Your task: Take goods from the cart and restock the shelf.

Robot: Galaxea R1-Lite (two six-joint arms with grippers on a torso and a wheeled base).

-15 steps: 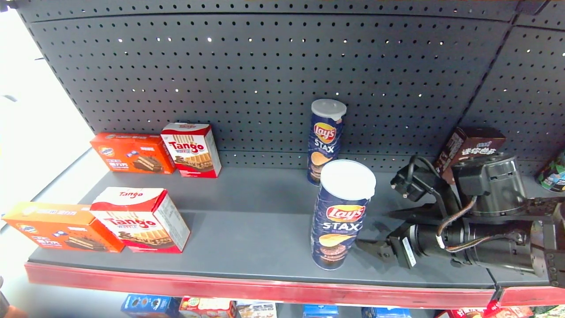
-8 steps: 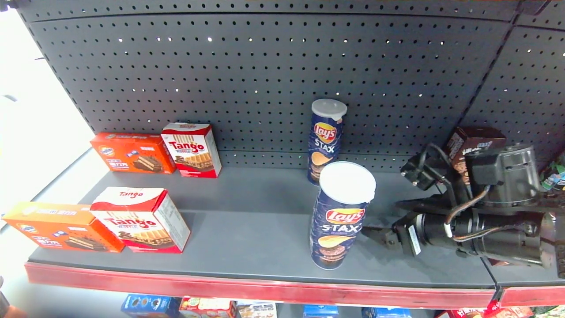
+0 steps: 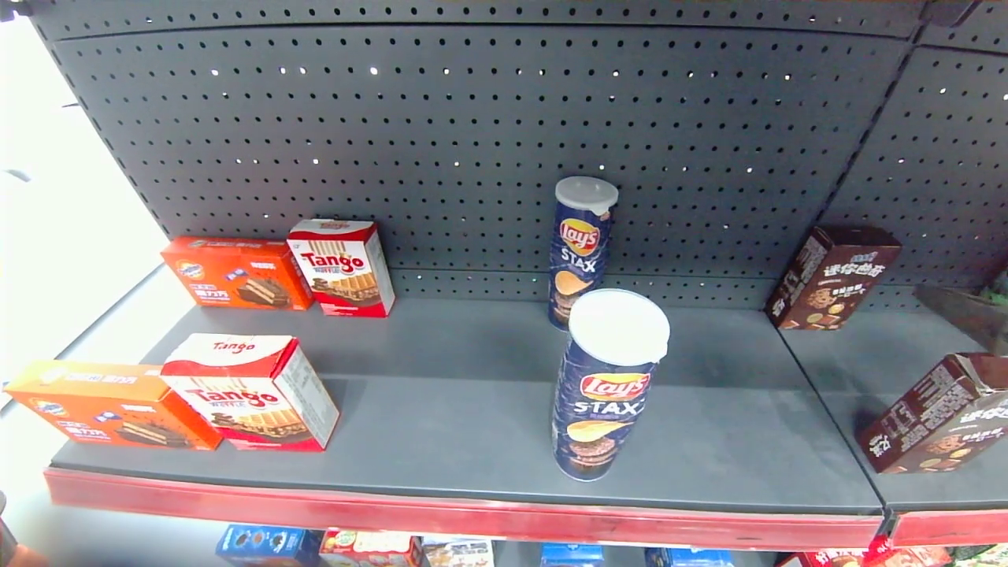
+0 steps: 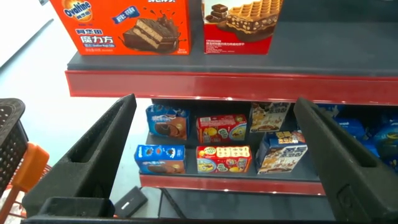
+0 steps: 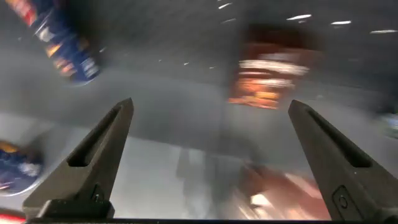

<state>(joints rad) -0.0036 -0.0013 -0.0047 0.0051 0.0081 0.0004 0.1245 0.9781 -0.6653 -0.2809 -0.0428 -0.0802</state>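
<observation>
Two dark blue chip cans with white lids stand upright on the grey shelf (image 3: 441, 409): the front can (image 3: 606, 386) near the red shelf edge (image 3: 457, 512), the rear can (image 3: 581, 248) against the pegboard. My right gripper (image 5: 211, 106) is open with nothing between its fingers; its blurred view takes in a blue can (image 5: 59, 43) and a brown box (image 5: 273, 68) beyond. My left gripper (image 4: 216, 106) is open and empty, held low in front of the shelving, below the red shelf edge (image 4: 230, 84).
Two orange boxes (image 3: 106, 405) (image 3: 236, 272) and two red-and-white wafer boxes (image 3: 252, 391) (image 3: 342, 266) fill the shelf's left. Brown cookie boxes (image 3: 835, 276) (image 3: 937, 413) stand at the right. Lower shelves hold small boxes (image 4: 221, 146). A black basket (image 4: 9, 137) shows beside the left gripper.
My right arm, which was beside the front can on the shelf, has pulled back to the right and almost out of the head view. The front can stays upright where it was.
</observation>
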